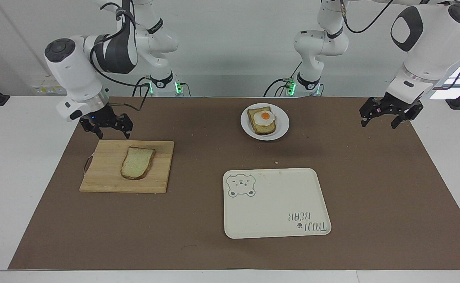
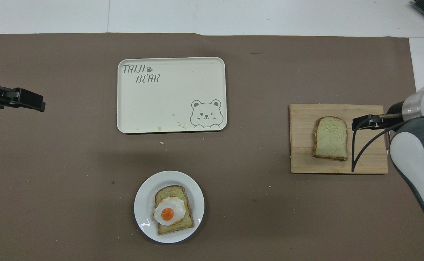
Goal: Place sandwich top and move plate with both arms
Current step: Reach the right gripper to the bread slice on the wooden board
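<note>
Starting out: sandwich top (image 1: 137, 162) ungrasped on board (image 1: 100, 181), right claw (image 1: 106, 125) open above it, left claw (image 1: 387, 114) open, waiting, plate (image 1: 283, 125) unmoved.

Board (image 1: 108, 179): on the worktop (image 1: 198, 251), toward the right arm's end.
Slice (image 1: 137, 162): flat on the board, apart from both tools.
Plate (image 1: 282, 125): near the robots, about mid-worktop.
Toast (image 1: 259, 126): on the plate, an egg (image 1: 264, 117) on top.
Tray (image 1: 277, 212): farther from the robots than the plate.
Right tool (image 1: 110, 131): above the board's nearer edge, fingers spread.
Left tool (image 1: 383, 122): in the air at the left arm's end, fingers spread, waiting.
</note>
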Action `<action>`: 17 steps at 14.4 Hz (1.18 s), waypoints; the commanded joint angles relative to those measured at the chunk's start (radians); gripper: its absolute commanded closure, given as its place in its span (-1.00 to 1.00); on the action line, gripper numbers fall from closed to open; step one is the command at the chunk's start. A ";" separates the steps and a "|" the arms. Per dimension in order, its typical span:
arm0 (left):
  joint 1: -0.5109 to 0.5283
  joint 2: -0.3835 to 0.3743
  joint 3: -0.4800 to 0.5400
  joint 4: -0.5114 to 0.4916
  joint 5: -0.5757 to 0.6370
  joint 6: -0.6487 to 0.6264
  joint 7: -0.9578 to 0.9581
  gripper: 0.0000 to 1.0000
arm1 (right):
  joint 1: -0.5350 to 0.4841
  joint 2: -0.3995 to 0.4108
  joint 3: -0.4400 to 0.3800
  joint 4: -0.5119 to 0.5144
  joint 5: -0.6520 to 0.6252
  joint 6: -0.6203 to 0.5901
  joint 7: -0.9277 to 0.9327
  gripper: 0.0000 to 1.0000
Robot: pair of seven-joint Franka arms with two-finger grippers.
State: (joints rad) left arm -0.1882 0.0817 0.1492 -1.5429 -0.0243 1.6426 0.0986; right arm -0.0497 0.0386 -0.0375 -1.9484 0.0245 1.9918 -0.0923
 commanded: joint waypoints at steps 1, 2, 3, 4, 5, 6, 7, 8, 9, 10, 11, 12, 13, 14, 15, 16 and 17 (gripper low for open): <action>0.004 -0.003 0.000 0.003 0.017 -0.014 0.009 -1.00 | -0.032 0.023 0.007 -0.058 0.031 0.088 -0.038 -1.00; 0.004 -0.003 0.000 0.003 0.017 -0.014 0.009 -1.00 | -0.035 0.029 0.007 -0.084 0.031 0.111 -0.038 -1.00; 0.004 -0.003 -0.002 0.003 0.017 -0.015 0.009 -1.00 | -0.042 0.047 0.007 -0.107 0.037 0.145 -0.038 -1.00; 0.004 -0.003 -0.002 0.003 0.017 -0.014 0.009 -1.00 | -0.056 0.055 0.007 -0.133 0.049 0.185 -0.044 -1.00; 0.003 -0.003 0.000 0.003 0.017 -0.014 0.009 -1.00 | -0.058 0.058 0.007 -0.156 0.078 0.211 -0.050 -1.00; 0.003 -0.003 -0.002 0.003 0.017 -0.014 0.009 -1.00 | -0.056 0.063 0.007 -0.168 0.103 0.228 -0.050 -1.00; 0.004 -0.003 0.000 0.003 0.017 -0.014 0.009 -1.00 | -0.058 0.082 0.007 -0.179 0.115 0.251 -0.052 -1.00; 0.003 -0.003 0.000 0.003 0.017 -0.014 0.009 -1.00 | -0.061 0.096 0.007 -0.187 0.120 0.280 -0.066 -1.00; 0.004 -0.003 0.000 0.003 0.017 -0.014 0.009 -1.00 | -0.059 0.112 0.007 -0.198 0.130 0.312 -0.087 -1.00; 0.004 -0.003 0.000 0.003 0.017 -0.014 0.009 -1.00 | -0.061 0.124 0.007 -0.207 0.150 0.341 -0.099 -1.00; 0.004 -0.003 -0.002 0.003 0.017 -0.014 0.009 -1.00 | -0.059 0.136 0.007 -0.213 0.172 0.360 -0.113 -1.00; 0.004 -0.003 0.000 0.003 0.017 -0.014 0.009 -1.00 | -0.059 0.145 0.007 -0.213 0.187 0.369 -0.128 -1.00; 0.004 -0.003 0.000 0.003 0.017 -0.015 0.009 -1.00 | -0.059 0.145 0.007 -0.213 0.190 0.369 -0.132 -1.00; 0.004 -0.003 0.000 0.003 0.017 -0.014 0.009 -1.00 | -0.059 0.145 0.008 -0.213 0.190 0.369 -0.135 -1.00; 0.004 -0.003 0.000 0.003 0.017 -0.014 0.009 -1.00 | -0.059 0.145 0.008 -0.213 0.192 0.369 -0.148 -0.63; 0.004 -0.003 0.000 0.003 0.017 -0.014 0.009 -1.00 | -0.059 0.145 0.008 -0.213 0.190 0.368 -0.153 -0.22; 0.004 -0.003 0.000 0.003 0.017 -0.014 0.009 -1.00 | -0.059 0.145 0.007 -0.213 0.190 0.369 -0.155 0.12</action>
State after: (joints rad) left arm -0.1882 0.0817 0.1492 -1.5429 -0.0243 1.6426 0.0986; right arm -0.0943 0.1929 -0.0383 -2.1508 0.1826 2.3454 -0.2005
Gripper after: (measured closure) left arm 0.000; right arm 0.203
